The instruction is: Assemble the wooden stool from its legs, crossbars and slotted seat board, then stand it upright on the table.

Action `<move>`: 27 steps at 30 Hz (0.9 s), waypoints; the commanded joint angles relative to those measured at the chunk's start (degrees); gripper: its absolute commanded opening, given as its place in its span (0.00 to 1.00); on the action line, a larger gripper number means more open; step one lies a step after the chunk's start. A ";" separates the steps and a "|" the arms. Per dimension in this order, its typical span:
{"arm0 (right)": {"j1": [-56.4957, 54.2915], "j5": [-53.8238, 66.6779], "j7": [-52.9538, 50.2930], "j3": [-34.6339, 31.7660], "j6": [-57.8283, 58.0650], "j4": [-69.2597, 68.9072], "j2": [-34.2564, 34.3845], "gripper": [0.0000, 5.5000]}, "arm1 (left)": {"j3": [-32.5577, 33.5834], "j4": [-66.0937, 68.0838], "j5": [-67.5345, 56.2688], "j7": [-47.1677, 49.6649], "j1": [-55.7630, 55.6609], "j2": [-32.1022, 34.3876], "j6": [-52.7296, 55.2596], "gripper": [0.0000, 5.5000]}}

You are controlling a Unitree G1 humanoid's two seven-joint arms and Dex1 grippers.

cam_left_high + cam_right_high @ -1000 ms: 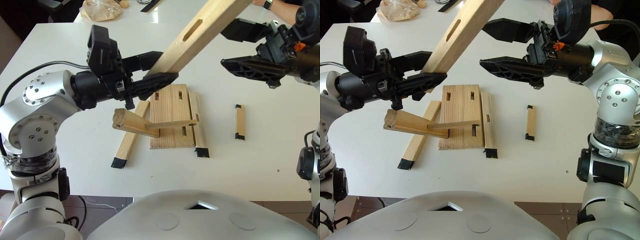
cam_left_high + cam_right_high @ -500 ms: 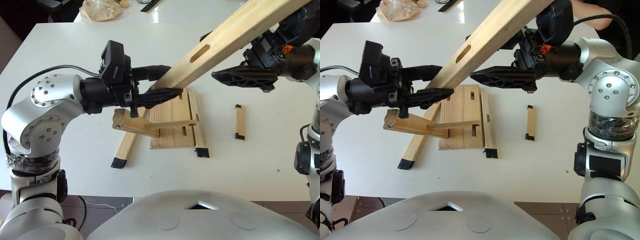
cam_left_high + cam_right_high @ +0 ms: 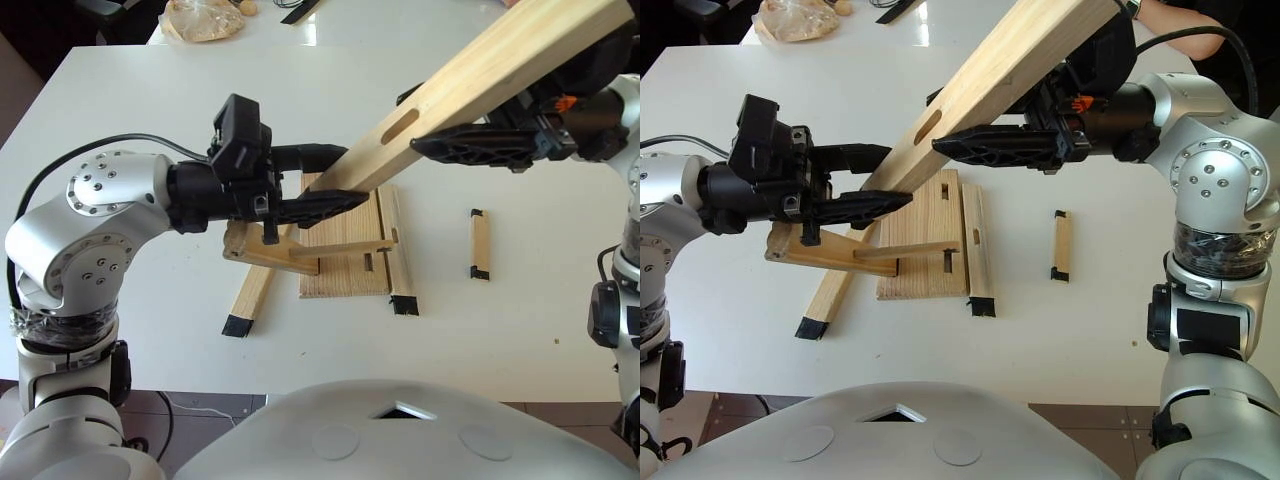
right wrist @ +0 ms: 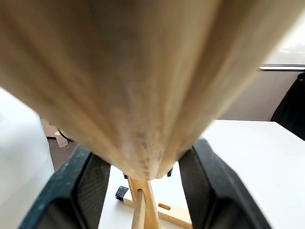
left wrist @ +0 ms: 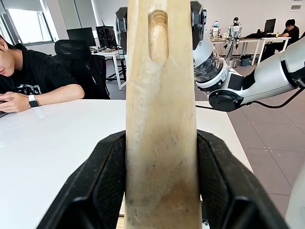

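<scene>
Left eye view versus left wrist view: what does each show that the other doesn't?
Only the left eye view: the slotted wooden seat board lying flat and the short black-tipped wooden crossbar to its right. Only the left wrist view: a black office chair in the room behind. Both: the white table and the long slotted wooden leg clamped in the left gripper.

Pale slotted leg (image 3: 480, 78) tilted in air, seat board (image 3: 340, 275) lying flat, short crossbar (image 3: 480, 245) apart

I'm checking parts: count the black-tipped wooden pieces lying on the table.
3. One leg left of the seat board, a second leg along its right edge, and a short piece apart to the right. Other tips may be hidden.
</scene>
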 commanded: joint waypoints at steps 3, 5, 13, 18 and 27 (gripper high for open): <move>1.28 -3.36 1.51 2.05 -1.02 -1.41 -1.04 0.37 | 0.67 1.30 -2.77 2.09 -2.51 0.71 3.54 0.37; 1.19 -3.23 1.18 1.69 -1.26 -1.25 -0.82 0.37 | 0.28 2.42 -0.79 3.82 -3.65 0.08 3.72 0.43; -2.20 -2.54 -2.46 -1.86 -2.63 1.64 2.28 0.37 | 0.99 7.13 1.57 10.11 -7.33 -4.38 2.48 0.64; -2.13 -8.86 -2.14 -2.23 -7.28 6.56 0.78 0.37 | 2.93 12.66 2.95 13.01 -9.70 -5.87 1.48 0.66; 4.89 -28.92 -1.22 10.08 -24.42 13.86 5.67 0.37 | -7.38 26.74 37.66 -0.20 11.05 7.67 -27.11 0.66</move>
